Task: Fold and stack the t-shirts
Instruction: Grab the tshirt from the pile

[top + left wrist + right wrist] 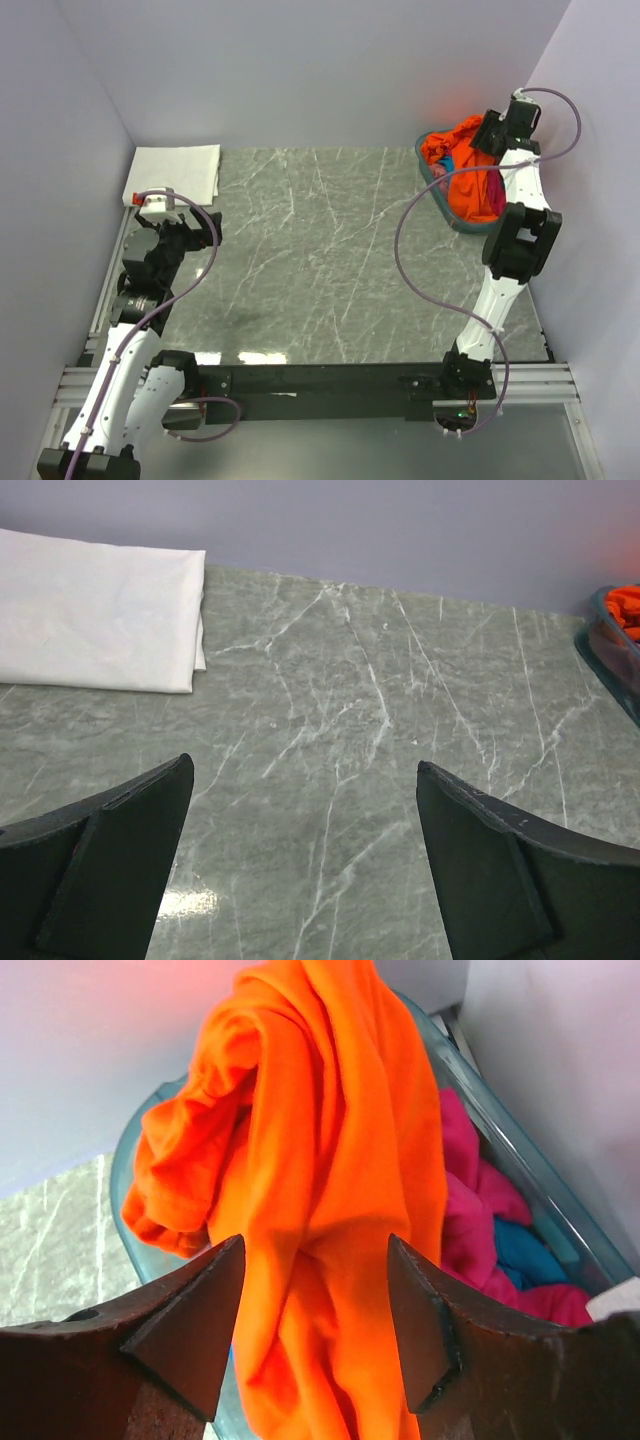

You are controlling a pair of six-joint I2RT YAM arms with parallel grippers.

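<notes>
**Picking the orange shirt out of the basket**

The step in hand is the first pick of a new garment. The right jaws hang over the teal basket (125, 1155) at the table's (320, 250) far right corner, set astride a raised fold of the orange t-shirt (320, 1110). They stand part-way apart with the cloth filling the gap between them. Whether they already pinch it, I cannot tell. The shirt is heaped on top of the basket's load, with a magenta t-shirt (470, 1210) and a blue t-shirt (525, 1250) bunched beneath and beside it.

The left jaws are spread wide and hold nothing, hovering above bare table on the left. A white t-shirt (95, 610) lies folded flat at the far left corner, apparently the start of the stack.

The next move, as I judge it, calls for a firm clamp on that orange fold alone, then a lift straight up. The lift should be high enough to free the hanging cloth from the basket rim without dragging the magenta shirt along. After that the shirt must be carried to the open middle of the table and spread flat, where the left jaws can take a second corner.
</notes>
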